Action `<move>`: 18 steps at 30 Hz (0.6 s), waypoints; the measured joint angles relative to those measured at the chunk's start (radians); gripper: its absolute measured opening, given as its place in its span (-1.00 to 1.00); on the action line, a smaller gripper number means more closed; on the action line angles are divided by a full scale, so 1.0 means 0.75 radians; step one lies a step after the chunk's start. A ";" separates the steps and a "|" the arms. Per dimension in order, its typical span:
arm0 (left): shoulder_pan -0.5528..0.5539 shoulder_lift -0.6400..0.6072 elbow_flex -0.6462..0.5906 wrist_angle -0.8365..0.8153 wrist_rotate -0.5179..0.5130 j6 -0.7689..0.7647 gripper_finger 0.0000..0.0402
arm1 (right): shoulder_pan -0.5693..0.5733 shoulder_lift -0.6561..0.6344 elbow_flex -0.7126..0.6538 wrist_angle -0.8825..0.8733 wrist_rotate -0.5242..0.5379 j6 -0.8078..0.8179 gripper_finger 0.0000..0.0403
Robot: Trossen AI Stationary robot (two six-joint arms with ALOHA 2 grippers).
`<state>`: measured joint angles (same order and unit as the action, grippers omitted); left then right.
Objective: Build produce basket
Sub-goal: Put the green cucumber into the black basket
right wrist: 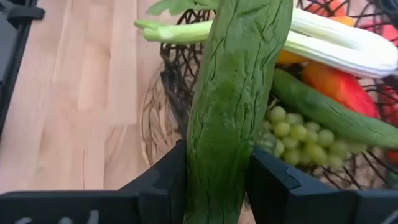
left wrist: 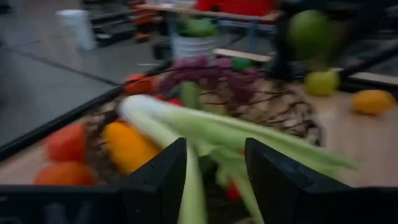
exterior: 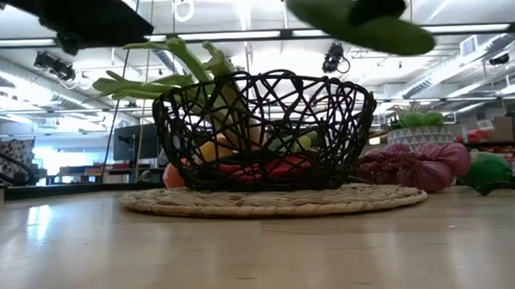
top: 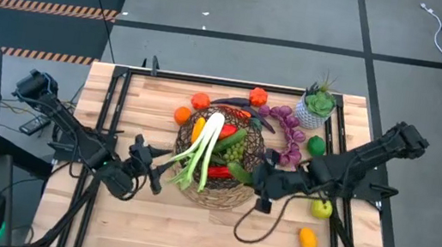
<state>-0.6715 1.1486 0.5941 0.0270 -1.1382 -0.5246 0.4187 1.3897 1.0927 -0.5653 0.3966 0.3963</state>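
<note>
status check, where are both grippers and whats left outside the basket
Left gripper shut on leek, at basket rim. Right gripper shut on cucumber, above the basket's edge. Purple grapes, oranges, apple outside. Nothing in the way.

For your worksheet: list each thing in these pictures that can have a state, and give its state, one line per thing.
Left tool: shut on the leek, beside the basket.
Leek: held, lying across the basket.
Right tool: shut on a cucumber.
Cucumber: held, raised over the basket's rim.
Basket: upright on its wicker base, partly filled.
Green grapes: inside the basket.
Yellow-green apple: on the table, outside the basket.
</note>
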 joint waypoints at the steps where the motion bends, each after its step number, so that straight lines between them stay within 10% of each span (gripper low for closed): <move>1: 0.005 -0.001 -0.011 0.090 0.049 0.087 -0.19 | -0.019 0.011 0.000 0.022 -0.025 -0.012 -0.32; 8: 0.092 -0.006 -0.024 0.697 0.690 0.659 -0.46 | -0.073 0.044 -0.001 0.056 -0.143 -0.021 -0.32; 18: 0.371 -0.034 -0.120 0.904 0.972 0.774 -0.76 | -0.104 0.033 -0.001 0.086 -0.140 -0.023 -0.32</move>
<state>-0.3933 1.1232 0.5039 0.7052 -0.4093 0.0560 0.3408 1.4143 1.0924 -0.5004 0.2914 0.3789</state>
